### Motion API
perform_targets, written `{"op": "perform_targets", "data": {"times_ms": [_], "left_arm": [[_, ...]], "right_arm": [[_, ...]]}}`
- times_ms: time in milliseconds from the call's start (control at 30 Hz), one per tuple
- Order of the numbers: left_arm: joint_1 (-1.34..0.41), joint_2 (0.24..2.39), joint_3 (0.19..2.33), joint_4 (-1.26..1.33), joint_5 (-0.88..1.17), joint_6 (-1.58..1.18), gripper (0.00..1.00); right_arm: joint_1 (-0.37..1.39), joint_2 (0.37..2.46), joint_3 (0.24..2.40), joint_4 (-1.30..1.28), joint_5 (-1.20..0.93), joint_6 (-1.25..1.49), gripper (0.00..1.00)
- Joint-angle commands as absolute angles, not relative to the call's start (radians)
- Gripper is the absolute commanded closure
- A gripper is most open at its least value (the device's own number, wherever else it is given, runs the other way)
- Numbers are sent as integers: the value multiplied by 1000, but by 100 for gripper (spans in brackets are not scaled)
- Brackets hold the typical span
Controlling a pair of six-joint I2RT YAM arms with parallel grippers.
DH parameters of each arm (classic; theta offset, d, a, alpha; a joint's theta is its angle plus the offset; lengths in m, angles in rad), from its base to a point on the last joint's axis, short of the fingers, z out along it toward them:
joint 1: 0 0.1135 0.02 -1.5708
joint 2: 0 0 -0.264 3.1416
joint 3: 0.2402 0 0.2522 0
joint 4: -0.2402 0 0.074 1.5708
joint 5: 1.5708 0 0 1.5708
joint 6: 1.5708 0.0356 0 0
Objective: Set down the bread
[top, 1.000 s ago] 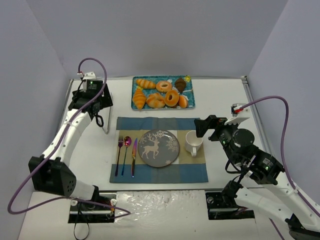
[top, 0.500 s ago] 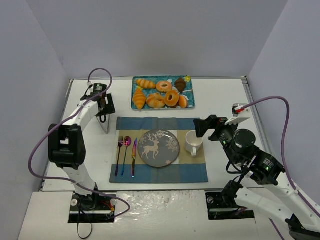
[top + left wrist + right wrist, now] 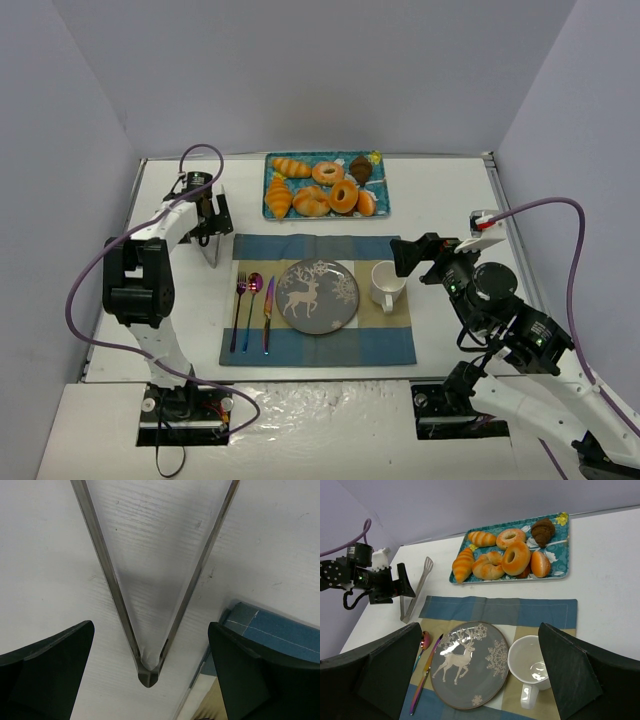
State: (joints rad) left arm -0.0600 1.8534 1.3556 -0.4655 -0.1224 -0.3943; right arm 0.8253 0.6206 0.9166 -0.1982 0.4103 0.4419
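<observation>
Left pincer (image 3: pixel 151 627): fingers spread wide, nothing pinched. It hangs over the metal tongs (image 3: pixel 148 672), which lie flat on the white surface (image 3: pixel 450 190) between the two fingers, touching neither. Tongs' hinge is at the near end, arms opening toward the far side, just left of the blue placemat (image 3: pixel 310 345). Right pincer (image 3: pixel 480 630): spread as well, empty, raised above the right side near the white cup (image 3: pixel 385 283). On the placemat, left to right: fork (image 3: pixel 238 310), spoon (image 3: pixel 252 300), knife (image 3: pixel 267 315), grey deer plate (image 3: pixel 317 295), cup. Bread (image 3: pixel 343 195): croissants, ring loaves and one dark roll, all on the teal tray (image 3: pixel 375 160) at the far side, beyond the placemat. Plate bare.
</observation>
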Motion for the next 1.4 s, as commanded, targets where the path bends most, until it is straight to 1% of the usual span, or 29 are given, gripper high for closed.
{"op": "perform_targets", "data": {"times_ms": [0, 767, 1067, 1133, 1200, 1367], "left_arm": [[-41, 1836, 1398, -447, -103, -380, 5], [-8, 1957, 1453, -468, -54, -379, 5], [-8, 1990, 1466, -473, -45, -383, 7], [-8, 1991, 1468, -472, -39, -386, 10], [-8, 1995, 1474, -478, -34, -392, 16], [-8, 1989, 1471, -474, -16, -402, 38]], "right_arm": [[824, 623, 913, -126, 410, 449, 0], [824, 612, 908, -129, 405, 451, 0], [824, 603, 900, -130, 413, 453, 0], [824, 604, 899, -129, 413, 455, 0], [824, 604, 897, -129, 413, 457, 0], [824, 601, 894, -131, 413, 459, 0]]}}
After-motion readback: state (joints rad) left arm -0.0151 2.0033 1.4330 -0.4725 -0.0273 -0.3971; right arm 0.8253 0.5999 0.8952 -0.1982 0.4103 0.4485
